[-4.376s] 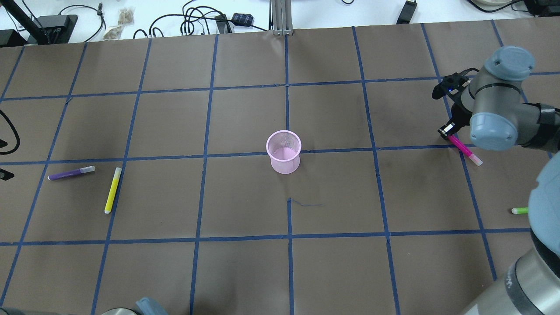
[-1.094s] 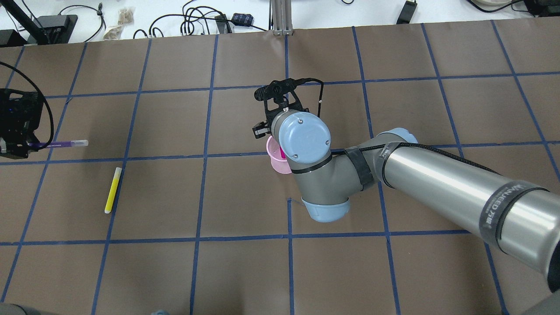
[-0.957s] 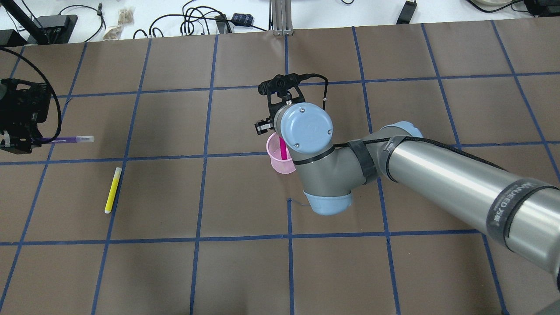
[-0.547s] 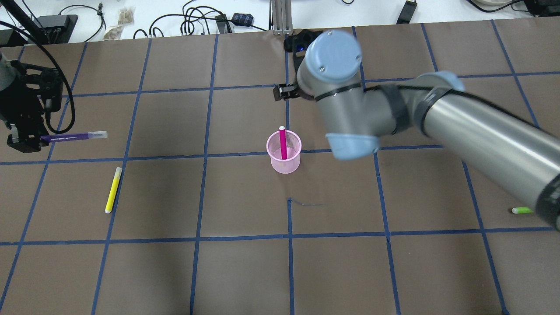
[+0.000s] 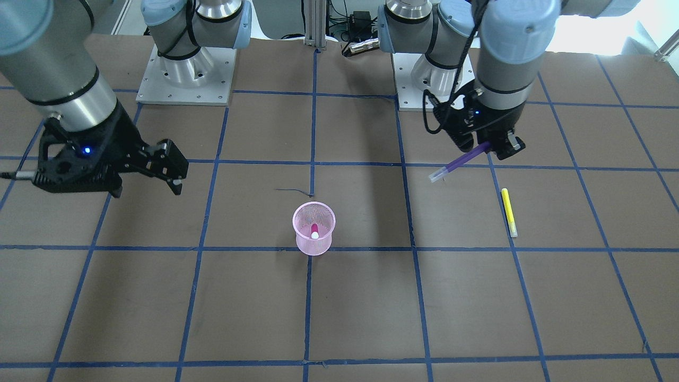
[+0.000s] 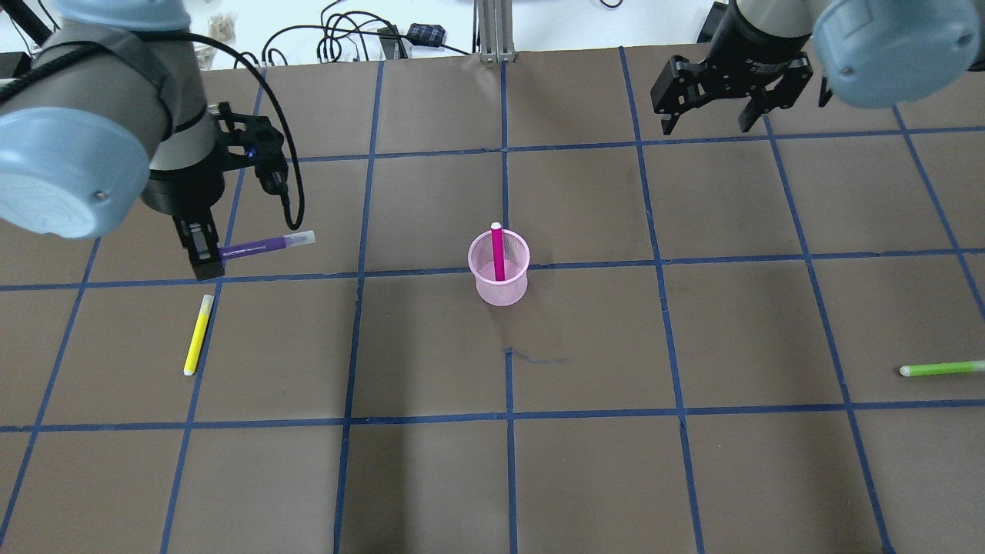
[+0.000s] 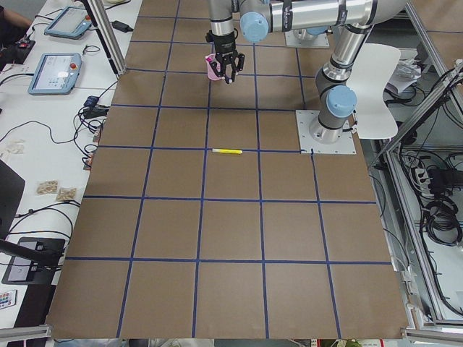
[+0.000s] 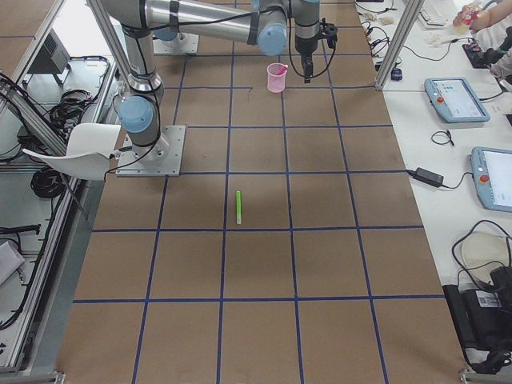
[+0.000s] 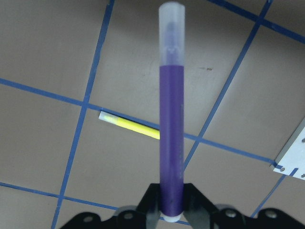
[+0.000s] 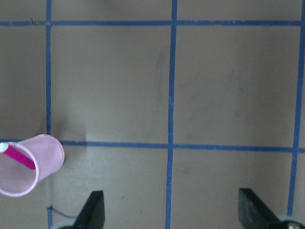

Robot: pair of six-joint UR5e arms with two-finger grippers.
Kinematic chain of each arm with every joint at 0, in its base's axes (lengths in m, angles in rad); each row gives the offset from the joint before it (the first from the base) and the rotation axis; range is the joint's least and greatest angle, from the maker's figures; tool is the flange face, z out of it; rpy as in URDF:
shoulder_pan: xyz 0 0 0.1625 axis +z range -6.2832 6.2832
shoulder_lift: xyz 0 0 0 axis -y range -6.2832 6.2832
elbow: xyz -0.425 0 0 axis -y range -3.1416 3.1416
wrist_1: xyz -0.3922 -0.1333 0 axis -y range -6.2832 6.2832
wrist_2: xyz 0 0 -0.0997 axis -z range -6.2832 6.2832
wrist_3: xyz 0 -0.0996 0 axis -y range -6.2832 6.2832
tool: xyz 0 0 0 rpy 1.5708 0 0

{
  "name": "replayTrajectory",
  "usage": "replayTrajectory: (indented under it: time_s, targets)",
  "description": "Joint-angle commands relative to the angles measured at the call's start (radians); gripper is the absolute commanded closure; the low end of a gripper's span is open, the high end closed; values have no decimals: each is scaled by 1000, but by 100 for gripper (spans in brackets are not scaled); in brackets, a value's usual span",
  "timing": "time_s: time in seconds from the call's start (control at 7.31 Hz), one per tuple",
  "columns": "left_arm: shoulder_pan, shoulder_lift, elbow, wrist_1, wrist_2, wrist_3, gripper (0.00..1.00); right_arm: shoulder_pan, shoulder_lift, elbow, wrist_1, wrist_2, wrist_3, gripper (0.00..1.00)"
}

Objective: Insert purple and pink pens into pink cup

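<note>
Pulling back from the pink cup [image 6: 499,281], the right tool [image 6: 709,124] is hanging released; the left tool [image 6: 206,258] is bringing the purple pen [image 6: 265,245] nearer, clenched on it.

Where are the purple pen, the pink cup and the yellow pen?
purple pen [image 6: 258,247]: overhead exterior view, middle of its barrel.
pink cup [image 6: 502,292]: overhead exterior view, its near outer wall.
yellow pen [image 6: 198,335]: overhead exterior view, middle of its barrel.
</note>
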Motion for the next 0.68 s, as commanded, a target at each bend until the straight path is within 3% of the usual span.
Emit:
replayTrajectory:
  time_s: [0.0, 0.27, 0.55]
  targets:
    - [-173, -109, 38, 6, 6, -241, 100, 11, -92, 30, 208, -10, -23, 0]
    - [-264, -215, 153, -58, 7, -327, 100, 2, -138, 59, 139, -7, -46, 0]
    - [-348, -284, 170, -95, 10, -451, 100, 7, -126, 66, 86, 8, -48, 0]
